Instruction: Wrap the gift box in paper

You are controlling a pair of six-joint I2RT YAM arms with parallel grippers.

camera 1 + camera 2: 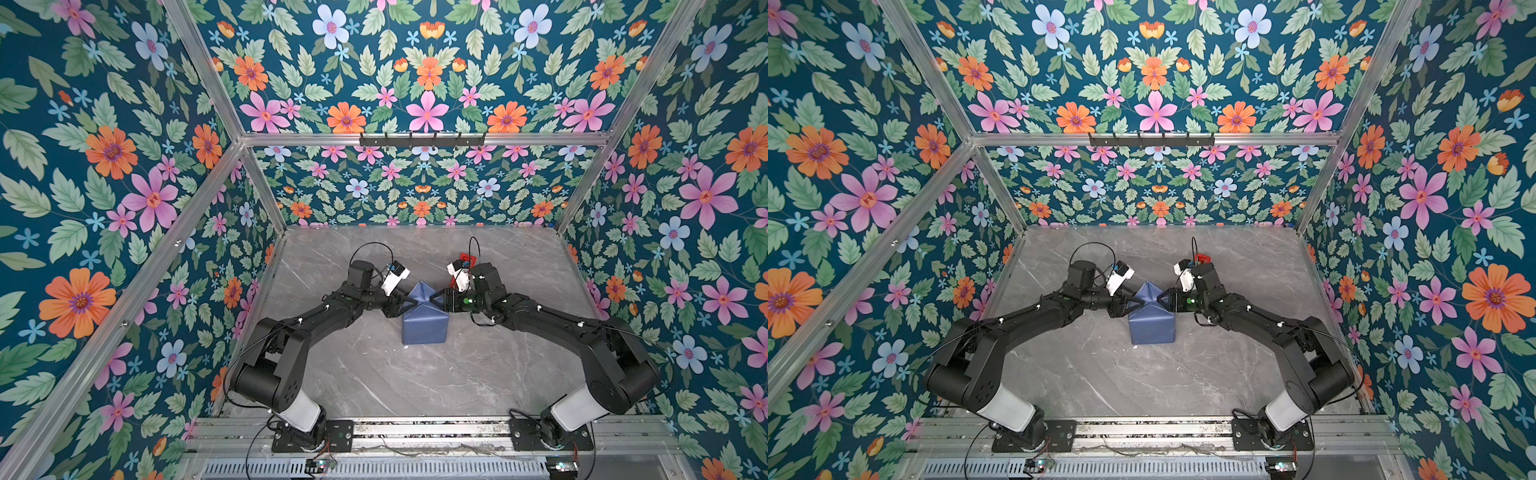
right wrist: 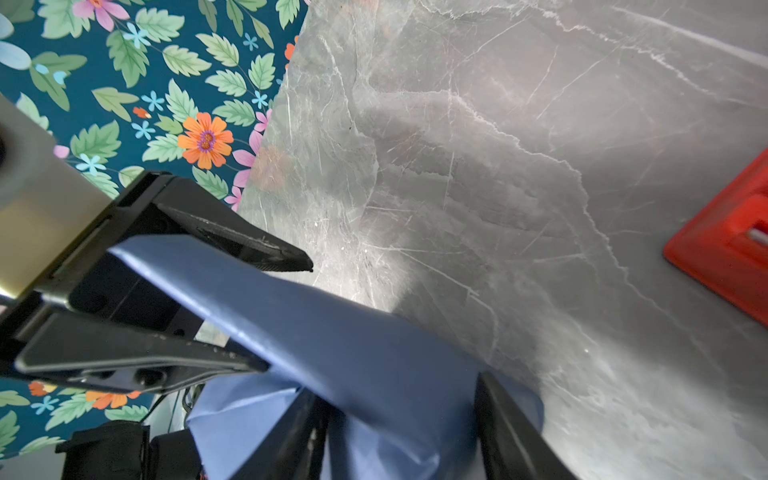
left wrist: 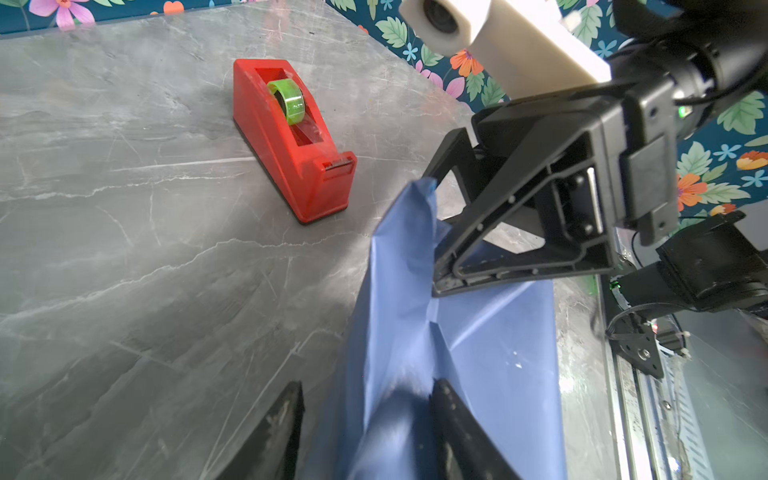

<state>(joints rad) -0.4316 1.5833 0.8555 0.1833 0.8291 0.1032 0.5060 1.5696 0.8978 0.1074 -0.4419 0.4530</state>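
Observation:
The paper (image 1: 424, 324) (image 1: 1152, 326) is folded into a slate-blue package in the middle of the table. The gift box is hidden inside it. At the package's far end a paper flap (image 3: 411, 257) stands up in a peak. My left gripper (image 1: 405, 305) (image 3: 368, 386) is open, its jaws astride a ridge of the paper, with a gap on one side. My right gripper (image 1: 434, 300) (image 2: 399, 390) faces it from the other side. It is open too, jaws wide around the bulging paper. In the left wrist view one right finger lies on the paper.
A red tape dispenser (image 3: 291, 137) (image 1: 465, 259) with a green roll stands on the grey marble table (image 1: 374, 374), just behind the right wrist. Floral walls close in the back and both sides. The arm bases sit on a rail at the front edge.

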